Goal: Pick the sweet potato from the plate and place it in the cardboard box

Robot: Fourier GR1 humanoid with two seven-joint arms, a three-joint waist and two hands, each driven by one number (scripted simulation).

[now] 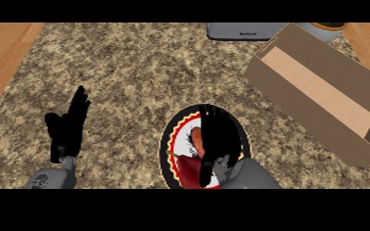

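Note:
A round plate (172, 132) with a black rim and red and white centre lies on the counter at lower middle. On it, a sliver of the orange-brown sweet potato (196, 137) shows beside my right hand (218, 137), which lies over the plate with its fingers stretched forward and hides most of the potato. I cannot tell whether the fingers curl round it. The open cardboard box (318, 90) sits tilted at the right, apart from the plate. My left hand (69, 125) rests at the lower left, fingers straight and pointing up.
A grey appliance (245, 31) stands at the counter's far edge, with a pale round container (329, 29) behind the box. Wooden strips border the speckled counter (130, 73) at the far left and right.

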